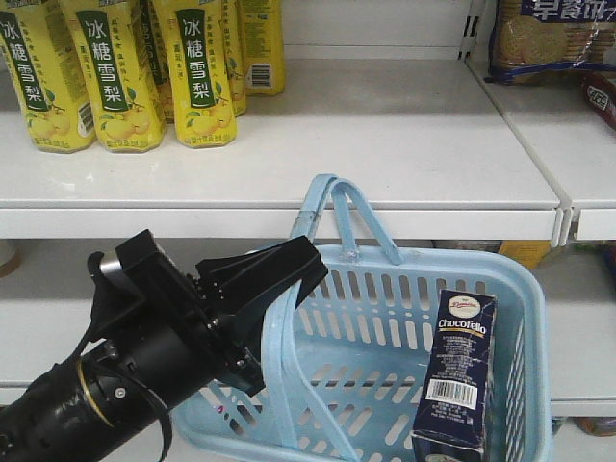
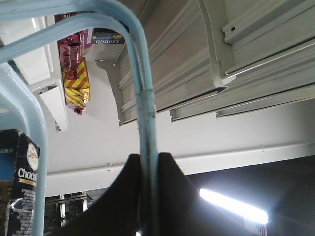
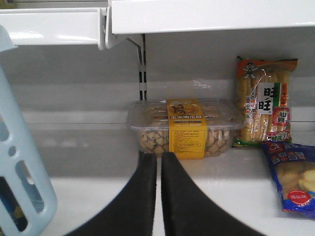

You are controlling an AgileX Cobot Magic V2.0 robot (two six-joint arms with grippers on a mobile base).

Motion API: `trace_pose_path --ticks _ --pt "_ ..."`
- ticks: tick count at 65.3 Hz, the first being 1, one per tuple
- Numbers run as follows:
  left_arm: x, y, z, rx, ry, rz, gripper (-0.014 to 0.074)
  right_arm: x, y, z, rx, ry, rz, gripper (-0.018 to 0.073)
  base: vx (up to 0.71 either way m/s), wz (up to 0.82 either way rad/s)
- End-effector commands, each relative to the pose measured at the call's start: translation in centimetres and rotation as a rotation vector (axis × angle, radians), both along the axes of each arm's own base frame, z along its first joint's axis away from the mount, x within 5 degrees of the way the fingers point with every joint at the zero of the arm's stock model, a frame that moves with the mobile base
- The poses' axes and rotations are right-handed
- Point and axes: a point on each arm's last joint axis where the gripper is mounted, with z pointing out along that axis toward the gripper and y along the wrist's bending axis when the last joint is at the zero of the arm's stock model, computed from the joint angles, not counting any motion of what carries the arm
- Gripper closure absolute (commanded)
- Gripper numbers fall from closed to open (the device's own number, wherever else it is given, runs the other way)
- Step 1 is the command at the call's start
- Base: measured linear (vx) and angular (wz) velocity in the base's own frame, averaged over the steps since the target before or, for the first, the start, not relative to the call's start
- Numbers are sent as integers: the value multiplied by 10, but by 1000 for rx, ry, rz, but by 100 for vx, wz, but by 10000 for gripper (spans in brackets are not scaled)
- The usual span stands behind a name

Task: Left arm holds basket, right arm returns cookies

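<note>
The left arm (image 1: 125, 375) reaches up from the lower left, its gripper (image 1: 274, 289) clamped on one hoop handle (image 1: 281, 366) of the light blue basket (image 1: 385, 298) in front of the store shelves. The cookies (image 1: 457, 371), a dark navy carton, stand upright inside the basket against its right wall. The right gripper (image 3: 158, 196) points level along a lower shelf (image 3: 98, 196), jaws pressed together on nothing, facing a clear snack tub (image 3: 187, 128), with the basket's side at far left.
</note>
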Motion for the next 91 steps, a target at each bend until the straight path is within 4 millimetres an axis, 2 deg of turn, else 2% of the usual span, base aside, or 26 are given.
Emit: trace_pose_path --ticks 1,45,54,61,77,91 --pt "8 13 26 -171 -62 125 596 0 0 1 -13 -68 -2 566 0 0" --pt "8 13 26 -171 -62 125 596 0 0 4 -7 -95 -1 566 0 0" --pt "8 13 26 -171 -62 125 596 0 0 7 138 -134 0 566 0 0" --pt "8 13 26 -171 -62 125 596 0 0 10 154 -156 0 566 0 0" --pt "8 13 26 -171 -62 125 596 -7 -2 39 151 -454 2 566 0 0" --pt "8 13 26 -171 -62 125 596 -16 0 73 108 -528 13 566 0 0"
